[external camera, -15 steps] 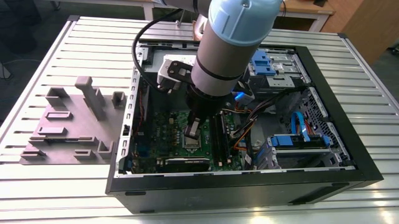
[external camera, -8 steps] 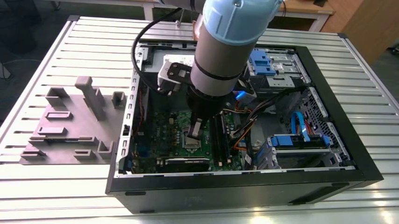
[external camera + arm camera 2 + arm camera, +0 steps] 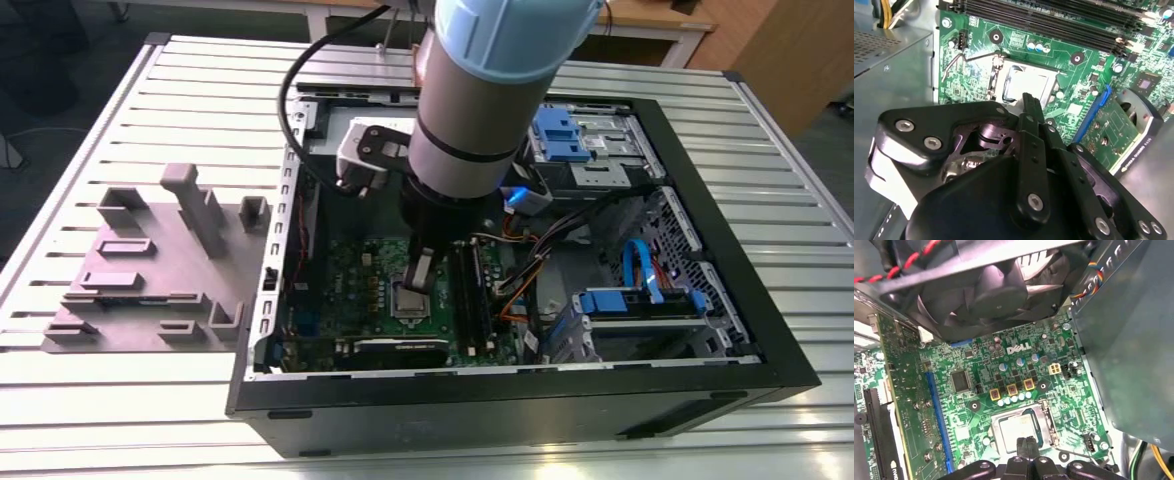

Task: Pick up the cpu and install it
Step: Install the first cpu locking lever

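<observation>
Computer case (image 3: 747, 370), black and open-sided, lies on the slatted metal bench (image 3: 160, 110) and holds the green motherboard (image 3: 360, 290), blue drive brackets (image 3: 561, 135) toward the far end, a blue cable (image 3: 638, 265) and a bundle of coloured wires. On the bench at the exterior view's left stands a grey fixture (image 3: 147, 270) with upright pegs and slots.

In the second wrist view the motherboard (image 3: 979, 55) carries long black memory slots (image 3: 1054, 25) and a blue expansion slot (image 3: 1094, 115) with a card beside it. In the first wrist view a black fan (image 3: 999, 290) hangs over the board, with a red-and-black wire crossing one corner.

The cpu (image 3: 1016, 429) lies flat inside the silver socket frame (image 3: 1046, 427) on the motherboard, its pale metal top facing up; it also shows in the second wrist view (image 3: 1026, 85). The gripper (image 3: 1026, 446) sits directly above it, the fingers (image 3: 1021, 444) drawn close together with their tips over the near edge of the chip, clamped on nothing. Whether the tips touch the chip cannot be told.

In the exterior view the arm (image 3: 487, 90) reaches down into the case and hides only part of the socket; the chip's pale top can be seen there by the finger tips.
</observation>
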Controlling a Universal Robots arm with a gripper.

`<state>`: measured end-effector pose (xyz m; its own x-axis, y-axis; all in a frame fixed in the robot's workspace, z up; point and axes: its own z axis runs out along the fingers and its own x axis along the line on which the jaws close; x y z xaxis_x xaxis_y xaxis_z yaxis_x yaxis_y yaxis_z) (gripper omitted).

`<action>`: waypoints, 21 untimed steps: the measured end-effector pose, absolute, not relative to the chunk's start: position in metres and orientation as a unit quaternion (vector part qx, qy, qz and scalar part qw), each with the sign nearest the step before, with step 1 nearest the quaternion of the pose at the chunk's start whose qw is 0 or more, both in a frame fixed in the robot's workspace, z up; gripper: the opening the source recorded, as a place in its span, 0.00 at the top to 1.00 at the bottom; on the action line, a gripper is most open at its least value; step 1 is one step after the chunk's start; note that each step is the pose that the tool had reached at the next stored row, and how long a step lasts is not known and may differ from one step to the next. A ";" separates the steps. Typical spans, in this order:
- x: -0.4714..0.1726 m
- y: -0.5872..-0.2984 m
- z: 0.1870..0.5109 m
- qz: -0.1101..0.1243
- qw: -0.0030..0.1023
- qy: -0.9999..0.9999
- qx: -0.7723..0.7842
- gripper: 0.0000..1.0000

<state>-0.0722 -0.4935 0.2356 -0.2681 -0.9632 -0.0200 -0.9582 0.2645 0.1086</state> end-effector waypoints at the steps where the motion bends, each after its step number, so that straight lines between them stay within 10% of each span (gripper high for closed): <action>1: -0.072 -0.493 0.237 -0.050 0.025 -0.795 0.604 0.90; 21: -0.072 -0.493 0.252 -0.052 0.023 -0.795 0.605 0.90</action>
<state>-0.0721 -0.4933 0.2516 -0.2681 -0.9630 -0.0274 -0.9583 0.2636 0.1107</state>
